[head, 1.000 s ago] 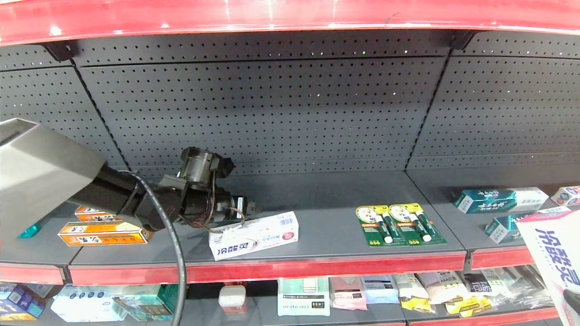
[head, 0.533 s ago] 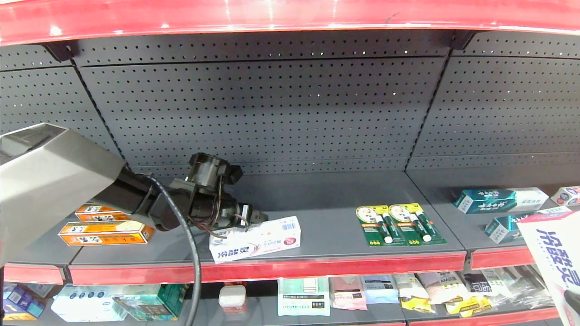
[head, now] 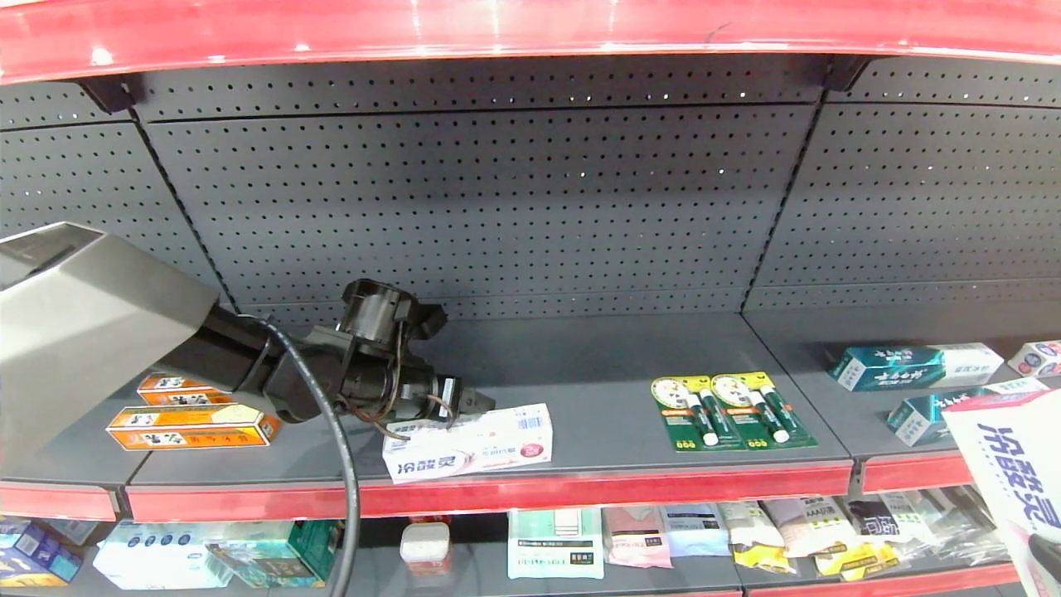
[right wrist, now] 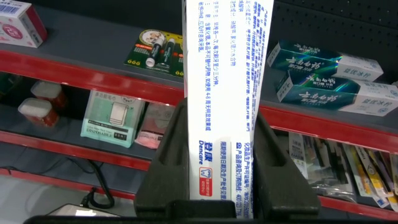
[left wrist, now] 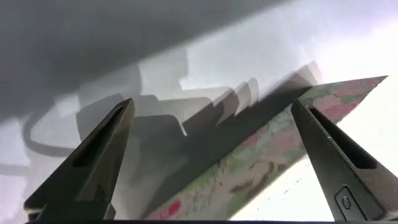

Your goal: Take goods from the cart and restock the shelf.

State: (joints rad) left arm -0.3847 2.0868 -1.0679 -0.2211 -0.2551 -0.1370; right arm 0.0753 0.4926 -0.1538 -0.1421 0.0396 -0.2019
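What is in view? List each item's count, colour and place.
shelf: 1, grey with red edge, ahead.
lying box: 1, white, shelf middle.
orange boxes: 2, orange, shelf left.
blister cards: 2, green, right of middle.
teal boxes: 2, teal, shelf right.
small box: 1, white-red, far right.
lower goods: several, mixed, shelf below.
held box: 1, white, right pincer.
left pincer: 1, black, open at lying box.
right pincer: 1, black, shut on held box.

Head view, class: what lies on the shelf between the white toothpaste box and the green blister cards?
Nothing: the head view shows bare grey shelf between the white toothpaste box and the green blister cards.
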